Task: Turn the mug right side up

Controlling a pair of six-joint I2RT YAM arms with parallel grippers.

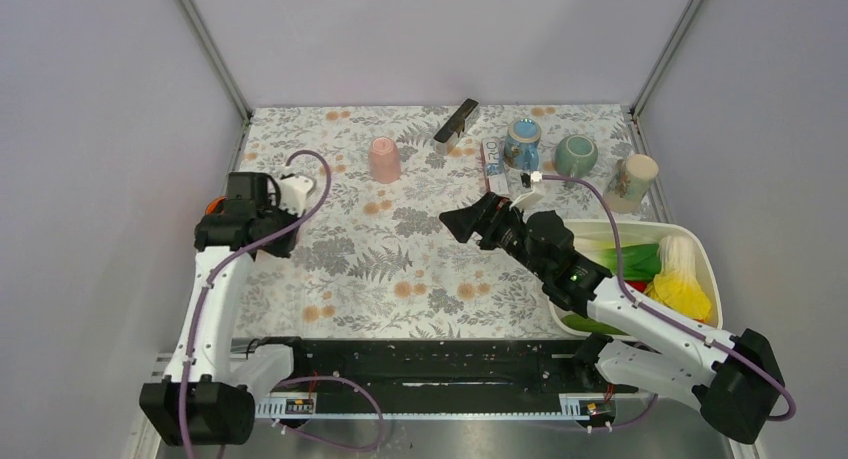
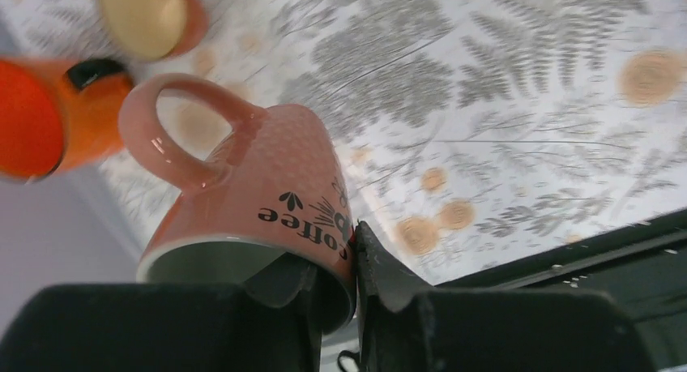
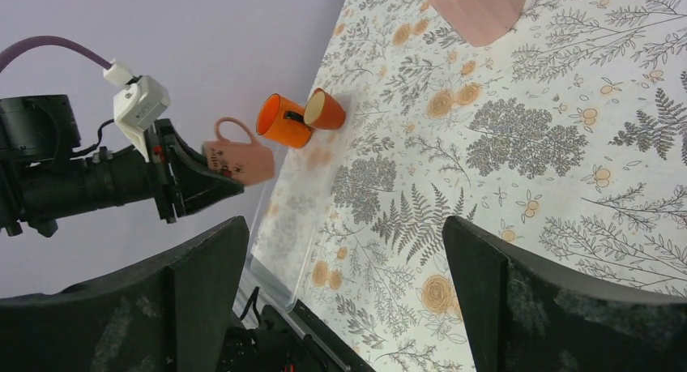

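Left hand [image 2: 347, 262]: clenched on the pink mug's rim, one finger inside and one outside.
Pink mug [image 2: 267, 194]: up in the air over the desk's left edge, tilted, mouth facing the hand, handle out to the side, "coffee" printed on the wall.
Orange mug [image 3: 282, 119]: upright near the left edge, just beyond the lifted mug, and a small cup [image 3: 325, 109] is touching it.
Pink cup [image 1: 385, 159]: upside down on the flowered desk [image 1: 400, 269], towards the back.
Right hand [image 1: 452, 222]: released, jaws spread wide, nothing between them, hanging over mid-desk.
Back right: blue mug [image 1: 522, 144], green mug [image 1: 576, 155], and a floral mug [image 1: 632, 182].
Far right: white basin [image 1: 700, 254], yellow and green items inside.
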